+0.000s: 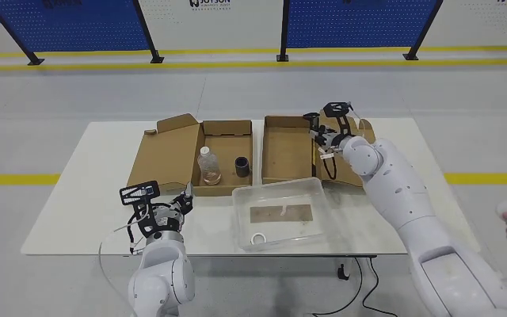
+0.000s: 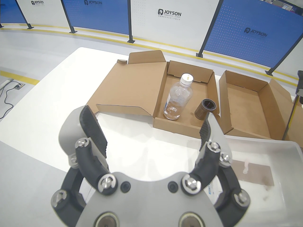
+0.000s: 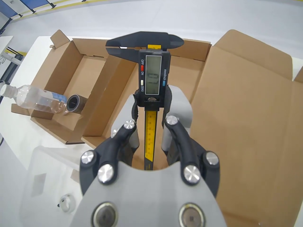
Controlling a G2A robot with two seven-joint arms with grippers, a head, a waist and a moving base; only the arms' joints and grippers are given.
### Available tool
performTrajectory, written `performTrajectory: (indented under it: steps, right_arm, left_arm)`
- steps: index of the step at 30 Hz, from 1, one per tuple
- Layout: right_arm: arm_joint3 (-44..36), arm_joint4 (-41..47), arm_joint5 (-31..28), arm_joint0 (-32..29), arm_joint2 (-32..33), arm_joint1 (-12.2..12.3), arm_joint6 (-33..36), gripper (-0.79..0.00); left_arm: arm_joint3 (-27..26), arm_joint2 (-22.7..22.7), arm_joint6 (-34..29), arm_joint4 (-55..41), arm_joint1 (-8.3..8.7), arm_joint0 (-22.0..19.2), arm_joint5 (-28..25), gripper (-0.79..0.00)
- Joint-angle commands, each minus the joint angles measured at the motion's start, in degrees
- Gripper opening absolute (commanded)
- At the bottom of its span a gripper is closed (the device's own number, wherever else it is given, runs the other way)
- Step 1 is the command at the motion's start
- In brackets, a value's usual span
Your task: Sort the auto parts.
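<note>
My right gripper (image 3: 151, 106) (image 1: 323, 141) is shut on a black digital caliper (image 3: 152, 76) with a yellow scale, held above the right cardboard box (image 1: 285, 150) near its right wall. The caliper (image 1: 326, 154) hangs down along that wall. The left cardboard box (image 1: 226, 170) holds a clear plastic bottle (image 1: 208, 165) (image 2: 177, 100) and a dark cylindrical bushing (image 1: 242, 166) (image 2: 205, 109). My left gripper (image 2: 151, 128) (image 1: 187, 198) stands open over the table in front of the left box, nothing between its fingers. A white ring (image 1: 258, 238) (image 3: 66, 203) lies in the clear plastic tray (image 1: 317, 234).
The clear tray (image 2: 284, 147) sits at the table's front centre, with a brown label patch (image 1: 280, 213) on its floor. Both boxes have lids folded outward (image 1: 162, 150) (image 3: 248, 109). Blue and white partition panels stand on the floor behind the table.
</note>
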Motion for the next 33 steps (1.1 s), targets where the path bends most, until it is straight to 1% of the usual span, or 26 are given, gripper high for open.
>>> performTrajectory:
  steps: [1, 3, 4, 5, 6, 11, 15, 17, 19, 21, 23, 30, 33]
  right_arm:
    - [0.76, 0.22, 0.27, 0.03, 0.07, -0.17, -0.14, -0.785]
    - [1.33, 0.28, 0.18, 0.09, 0.14, -0.28, -0.34, -0.785]
    - [1.57, 0.22, -0.06, 0.16, 0.14, -0.33, -0.30, -0.767]
    - [1.79, 0.19, -0.19, 0.24, 0.15, -0.38, -0.28, -0.677]
    - [1.96, 0.17, -0.28, 0.30, 0.15, -0.44, -0.24, -0.653]
    - [2.44, 0.02, -0.28, 0.43, 0.21, -0.72, -0.43, -0.631]
    - [2.80, -0.50, -0.16, 0.61, 0.33, -0.81, -0.22, -0.570]
    - [2.95, -0.79, 0.10, 0.56, 0.39, -0.83, 0.02, -0.582]
    - [2.99, -1.10, 0.35, 0.44, 0.46, -0.83, 0.21, -0.560]
    - [2.98, -1.27, 0.37, 0.38, 0.63, -0.82, 0.33, -0.493]
    - [3.05, -1.51, 0.50, 0.34, 0.85, -0.77, 0.26, -0.456]
    - [2.48, -2.09, 0.25, -0.14, 1.55, -0.58, 0.69, -0.462]
    - [1.53, -3.28, -0.49, -0.12, 1.67, -0.39, 0.86, -0.449]
  left_arm:
    - [0.00, 0.00, 0.00, 0.00, 0.00, 0.00, 0.00, 0.000]
    - [0.00, 0.00, 0.00, 0.00, 0.00, 0.00, 0.00, 0.000]
    - [0.00, 0.00, 0.00, 0.00, 0.00, 0.00, 0.00, 0.000]
    - [0.00, 0.00, 0.00, 0.00, 0.00, 0.00, 0.00, 0.000]
    - [0.00, 0.00, 0.00, 0.00, 0.00, 0.00, 0.00, 0.000]
    - [0.00, 0.00, 0.00, 0.00, 0.00, 0.00, 0.00, 0.000]
    - [0.00, 0.00, 0.00, 0.00, 0.00, 0.00, 0.00, 0.000]
    - [0.00, 0.00, 0.00, 0.00, 0.00, 0.00, 0.00, 0.000]
    - [0.00, 0.00, 0.00, 0.00, 0.00, 0.00, 0.00, 0.000]
    - [0.00, 0.00, 0.00, 0.00, 0.00, 0.00, 0.00, 0.000]
    - [0.00, 0.00, 0.00, 0.00, 0.00, 0.00, 0.00, 0.000]
    - [0.00, 0.00, 0.00, 0.00, 0.00, 0.00, 0.00, 0.000]
    - [0.00, 0.00, 0.00, 0.00, 0.00, 0.00, 0.00, 0.000]
